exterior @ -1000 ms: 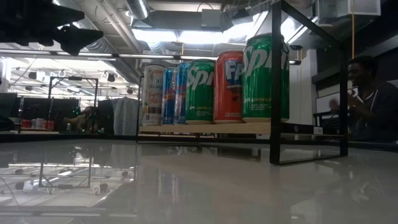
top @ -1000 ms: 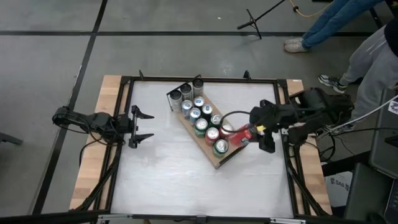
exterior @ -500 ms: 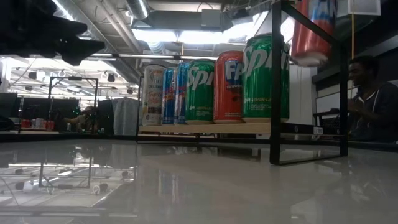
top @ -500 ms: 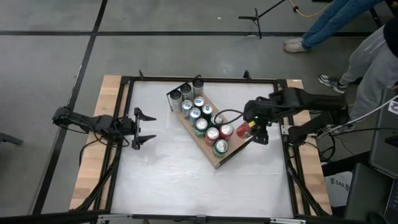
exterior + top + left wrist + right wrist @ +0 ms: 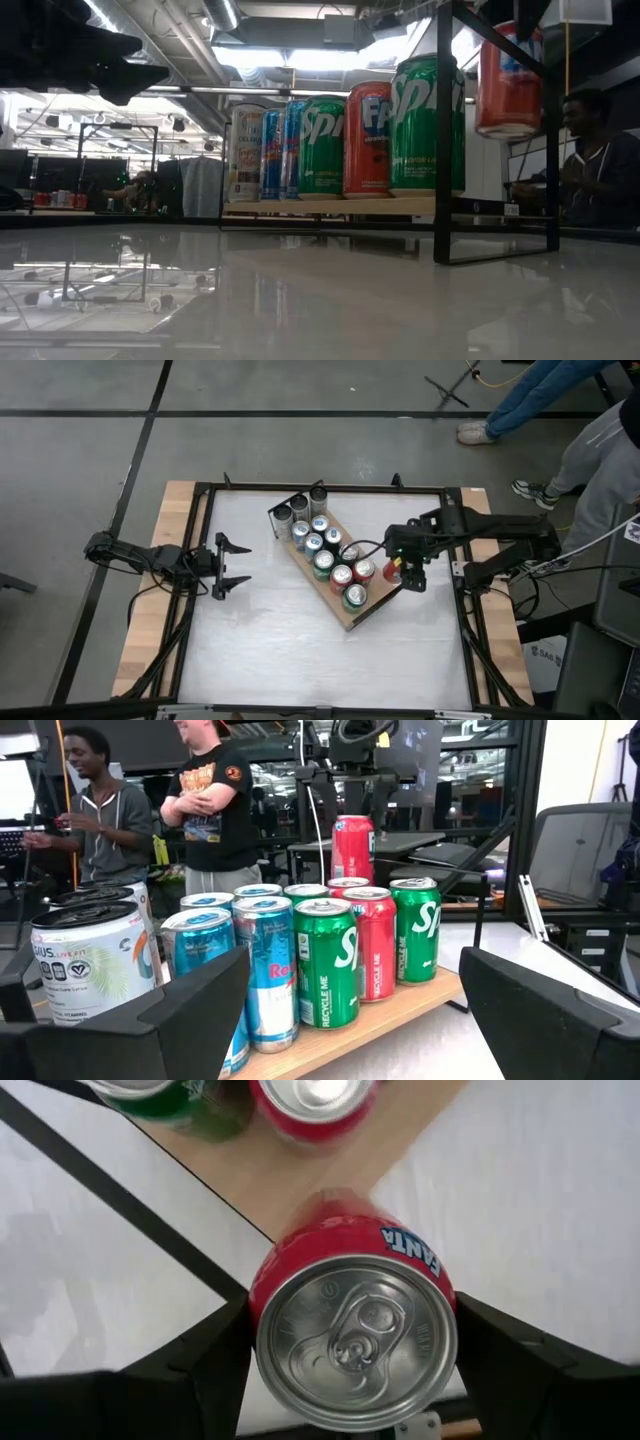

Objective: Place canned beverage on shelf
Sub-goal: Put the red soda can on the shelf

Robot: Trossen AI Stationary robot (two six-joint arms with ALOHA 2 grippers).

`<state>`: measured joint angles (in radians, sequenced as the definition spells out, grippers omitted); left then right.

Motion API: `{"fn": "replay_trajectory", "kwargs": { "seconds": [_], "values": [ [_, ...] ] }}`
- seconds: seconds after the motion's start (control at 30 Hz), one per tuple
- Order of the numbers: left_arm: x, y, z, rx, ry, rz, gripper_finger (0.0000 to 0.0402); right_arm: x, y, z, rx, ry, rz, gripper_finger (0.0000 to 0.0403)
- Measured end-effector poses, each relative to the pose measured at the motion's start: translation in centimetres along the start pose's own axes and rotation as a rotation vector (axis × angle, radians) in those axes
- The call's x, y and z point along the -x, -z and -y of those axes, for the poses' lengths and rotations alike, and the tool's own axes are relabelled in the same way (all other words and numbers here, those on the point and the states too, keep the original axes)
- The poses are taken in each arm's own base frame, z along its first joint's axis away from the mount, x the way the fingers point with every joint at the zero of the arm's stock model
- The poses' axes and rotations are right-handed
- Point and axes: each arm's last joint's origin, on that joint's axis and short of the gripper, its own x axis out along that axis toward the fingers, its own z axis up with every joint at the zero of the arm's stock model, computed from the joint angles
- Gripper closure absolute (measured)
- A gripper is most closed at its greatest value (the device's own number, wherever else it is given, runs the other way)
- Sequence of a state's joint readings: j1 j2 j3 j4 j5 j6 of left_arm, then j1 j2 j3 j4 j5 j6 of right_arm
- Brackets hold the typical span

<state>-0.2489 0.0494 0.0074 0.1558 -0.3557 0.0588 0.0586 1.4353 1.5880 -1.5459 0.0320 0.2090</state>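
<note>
The right gripper (image 5: 350, 1380) clamps a red Fanta can (image 5: 352, 1330), silver lid up, held upright above the shelf's (image 5: 345, 615) near end, by its rail. Farther off, the left gripper (image 5: 232, 565) waits open at the table's left side.

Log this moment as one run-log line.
right gripper: shut on red can, above shelf end | left gripper: open, waiting at table's left

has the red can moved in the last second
Yes. In the high view the red can, held in the right claw, went from tilted at the shelf's end rail to upright, edging toward the cans there.
</note>
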Motion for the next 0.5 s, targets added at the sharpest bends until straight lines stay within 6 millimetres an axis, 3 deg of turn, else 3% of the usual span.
{"fn": "replay_trajectory", "kwargs": {
  "seconds": [0.5],
  "values": [
    [0.0, 0.0, 0.0, -0.002, 0.001, -0.005, 0.0047, -3.9, -0.7, -0.4, -0.002, -0.051, -0.004, 0.0123]
  ]
}}
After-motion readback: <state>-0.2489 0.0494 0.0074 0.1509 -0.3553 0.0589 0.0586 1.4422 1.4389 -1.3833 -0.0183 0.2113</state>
